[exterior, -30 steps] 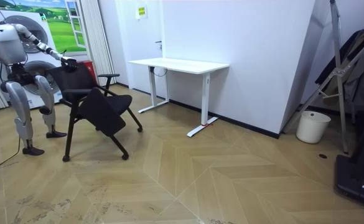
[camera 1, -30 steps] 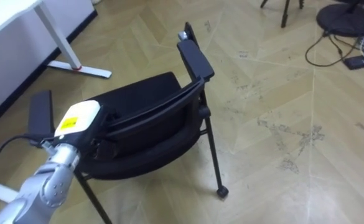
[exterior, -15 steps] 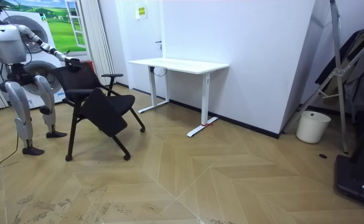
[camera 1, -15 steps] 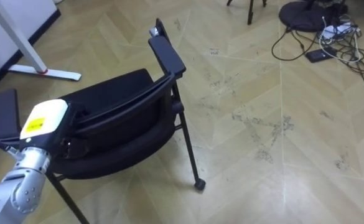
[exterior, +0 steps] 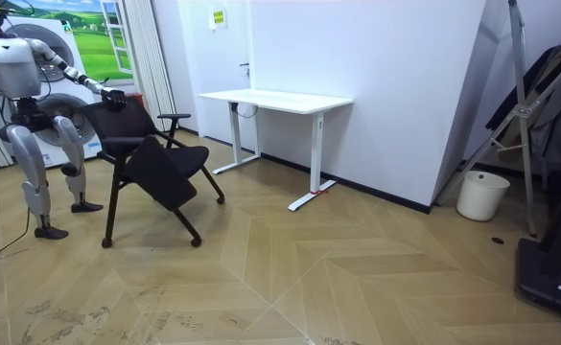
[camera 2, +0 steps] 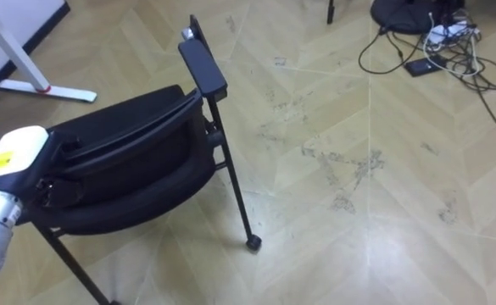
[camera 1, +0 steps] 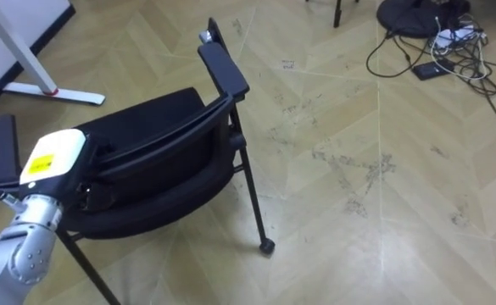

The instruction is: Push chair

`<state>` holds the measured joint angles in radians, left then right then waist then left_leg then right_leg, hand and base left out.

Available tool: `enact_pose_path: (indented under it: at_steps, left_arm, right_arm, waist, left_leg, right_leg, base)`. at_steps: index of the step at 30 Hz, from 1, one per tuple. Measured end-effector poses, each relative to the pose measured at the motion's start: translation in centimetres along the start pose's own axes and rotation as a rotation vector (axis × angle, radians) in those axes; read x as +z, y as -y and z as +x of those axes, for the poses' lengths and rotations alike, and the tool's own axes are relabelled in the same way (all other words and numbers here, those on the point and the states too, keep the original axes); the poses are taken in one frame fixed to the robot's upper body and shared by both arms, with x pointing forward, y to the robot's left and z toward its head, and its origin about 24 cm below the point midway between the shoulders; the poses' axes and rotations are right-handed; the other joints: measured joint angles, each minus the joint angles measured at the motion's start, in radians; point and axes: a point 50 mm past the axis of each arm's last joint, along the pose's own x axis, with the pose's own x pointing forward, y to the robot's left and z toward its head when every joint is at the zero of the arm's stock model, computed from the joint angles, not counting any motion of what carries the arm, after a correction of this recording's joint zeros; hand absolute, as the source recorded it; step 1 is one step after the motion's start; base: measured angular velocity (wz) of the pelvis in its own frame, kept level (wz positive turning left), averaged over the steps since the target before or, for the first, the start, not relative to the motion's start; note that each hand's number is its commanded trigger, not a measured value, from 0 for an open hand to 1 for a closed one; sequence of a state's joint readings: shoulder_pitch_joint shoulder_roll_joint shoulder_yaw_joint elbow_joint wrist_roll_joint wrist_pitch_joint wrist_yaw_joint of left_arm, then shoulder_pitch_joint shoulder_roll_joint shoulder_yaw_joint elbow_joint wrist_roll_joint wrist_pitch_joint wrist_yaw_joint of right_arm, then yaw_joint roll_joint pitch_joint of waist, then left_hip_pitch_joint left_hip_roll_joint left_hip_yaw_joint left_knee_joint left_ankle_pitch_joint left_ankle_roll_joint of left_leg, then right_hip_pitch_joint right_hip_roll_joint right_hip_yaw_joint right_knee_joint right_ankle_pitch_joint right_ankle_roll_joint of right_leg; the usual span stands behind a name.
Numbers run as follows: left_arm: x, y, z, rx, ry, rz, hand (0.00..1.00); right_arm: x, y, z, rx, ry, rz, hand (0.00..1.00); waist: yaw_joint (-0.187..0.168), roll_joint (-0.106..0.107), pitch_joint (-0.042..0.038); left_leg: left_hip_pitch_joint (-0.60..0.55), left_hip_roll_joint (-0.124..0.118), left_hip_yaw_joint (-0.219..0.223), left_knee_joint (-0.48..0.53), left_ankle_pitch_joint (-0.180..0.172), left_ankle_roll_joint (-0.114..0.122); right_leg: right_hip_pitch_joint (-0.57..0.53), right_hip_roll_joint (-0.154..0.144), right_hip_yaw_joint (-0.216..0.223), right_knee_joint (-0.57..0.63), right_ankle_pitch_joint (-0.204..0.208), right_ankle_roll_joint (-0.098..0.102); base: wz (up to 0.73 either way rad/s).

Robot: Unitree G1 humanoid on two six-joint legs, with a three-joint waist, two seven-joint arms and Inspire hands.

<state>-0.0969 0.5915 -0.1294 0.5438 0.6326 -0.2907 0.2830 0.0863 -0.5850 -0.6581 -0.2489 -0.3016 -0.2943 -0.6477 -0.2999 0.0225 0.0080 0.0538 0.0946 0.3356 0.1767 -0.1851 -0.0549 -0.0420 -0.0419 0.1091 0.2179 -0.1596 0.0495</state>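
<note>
black chair on tan herringbone floor, white desk

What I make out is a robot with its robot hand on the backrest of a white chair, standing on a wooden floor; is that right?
Not quite. The chair is black, not white, as the left eye view shows. The rest holds: the left robot hand is on its backrest, and the floor is wooden.

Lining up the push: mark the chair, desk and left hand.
chair (camera 1: 167,178), left eye view, on the backrest.
desk (exterior: 278,99), room view, on the tabletop.
left hand (camera 1: 54,154), left eye view, on its back.
</note>
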Motion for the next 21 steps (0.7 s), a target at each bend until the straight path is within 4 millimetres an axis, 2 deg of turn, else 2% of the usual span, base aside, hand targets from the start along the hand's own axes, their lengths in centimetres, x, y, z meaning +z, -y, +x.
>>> enact_pose_path:
  at_steps: [1,3,5,10,12,13,17,18,21]
  left_arm:
    - [0.0,-0.1,0.0,-0.002,0.002,0.001,1.00]
    - [0.4,-0.3,0.2,-0.006,0.017,0.005,1.00]
    - [0.5,-0.3,0.2,-0.012,0.023,0.010,1.00]
    - [1.0,-0.7,0.5,-0.016,0.043,0.027,1.00]
    - [1.2,-0.8,0.6,-0.026,0.053,0.037,1.00]
    - [1.2,-0.9,0.6,-0.029,0.054,0.040,1.00]
    - [1.5,-0.7,0.9,-0.051,0.073,0.053,1.00]
    - [1.6,-0.6,0.9,-0.053,0.080,0.053,1.00]
    - [1.9,-0.6,0.9,-0.053,0.091,0.055,1.00]
  right_arm:
    - [0.4,-0.3,0.1,0.013,0.025,-0.006,0.00]
    - [1.4,-1.8,-0.3,0.089,0.070,0.010,0.00]
    - [2.0,-3.1,-0.9,0.174,0.079,0.041,0.00]
    - [3.8,-5.1,-0.9,0.345,0.158,0.066,0.00]
    - [5.3,-6.0,-0.9,0.418,0.238,0.079,0.00]
    - [5.7,-6.3,-1.0,0.440,0.255,0.092,0.00]
    - [7.9,-8.1,-2.9,0.606,0.326,0.179,0.00]
    - [8.3,-8.6,-3.5,0.663,0.338,0.188,0.00]
    - [8.7,-9.4,-4.6,0.779,0.351,0.197,0.00]
  waist:
    - [0.001,-0.001,0.0003]
    - [0.032,-0.007,0.0040]
    - [0.043,-0.014,0.0061]
    - [0.067,-0.022,0.0056]
    - [0.092,-0.030,0.0046]
    - [0.093,-0.031,0.0053]
    - [0.117,-0.036,0.0057]
    - [0.116,-0.036,0.0057]
    - [0.118,-0.035,0.0057]
  left_leg:
    - [0.000,0.000,0.000,0.000,0.000,0.000]
    - [0.018,0.002,0.020,-0.012,0.000,0.000]
    - [0.029,0.002,0.021,-0.016,0.000,0.000]
    - [0.031,0.003,0.021,-0.023,0.000,0.000]
    - [0.040,0.007,0.019,-0.025,0.000,0.000]
    - [0.043,0.008,0.018,-0.025,0.000,0.000]
    - [0.061,0.017,0.011,-0.026,-0.003,-0.006]
    - [0.061,0.017,0.009,-0.027,-0.003,-0.006]
    - [0.061,0.017,-0.002,-0.027,-0.003,-0.006]
  right_leg:
    - [0.000,0.000,0.000,-0.001,0.000,0.000]
    - [0.001,0.005,0.015,0.002,0.001,-0.001]
    - [0.009,0.007,0.020,0.002,0.001,-0.001]
    - [0.005,0.009,0.017,0.002,0.001,-0.001]
    - [0.010,0.014,0.016,0.002,0.003,-0.004]
    - [0.014,0.015,0.014,0.002,0.003,-0.005]
    - [0.031,0.021,-0.014,-0.001,0.005,-0.007]
    - [0.033,0.019,-0.038,-0.001,0.004,-0.007]
    - [0.038,0.016,-0.058,-0.002,0.005,-0.007]
  base:
    - [-0.05]
    - [-0.21]
    - [-0.14]
    - [-0.02]
    - [-0.11]
    - [0.00]
    - [0.00]
    - [0.04]
    - [0.10]
